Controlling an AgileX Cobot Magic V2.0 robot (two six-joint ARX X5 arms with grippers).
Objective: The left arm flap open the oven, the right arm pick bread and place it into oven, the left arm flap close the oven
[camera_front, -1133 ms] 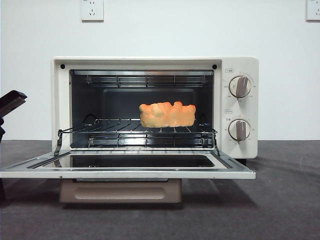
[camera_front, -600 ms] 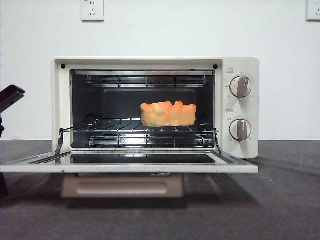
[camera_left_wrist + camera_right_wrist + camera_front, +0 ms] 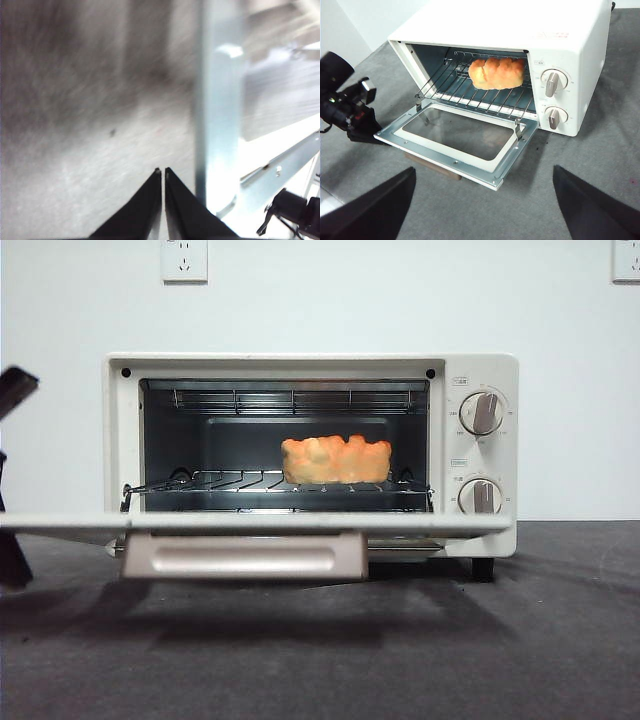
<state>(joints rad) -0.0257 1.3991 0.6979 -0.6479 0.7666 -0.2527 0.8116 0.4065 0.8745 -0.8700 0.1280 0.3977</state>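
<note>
The left gripper [image 3: 163,172] is being held with its jaws closed on nothing, just beside the left edge of the oven door [image 3: 255,524], above the grey desk [image 3: 560,640]. The door is being shown hanging roughly level, its beige handle [image 3: 244,555] facing forward. The bread [image 3: 336,460] is being carried on the wire rack [image 3: 230,483] inside the oven [image 3: 480,375], towards the right of the cavity. Two beige knobs [image 3: 480,412] are being displayed on the right panel. The right gripper [image 3: 482,200] is being kept well back from the oven, jaws spread wide apart
</note>
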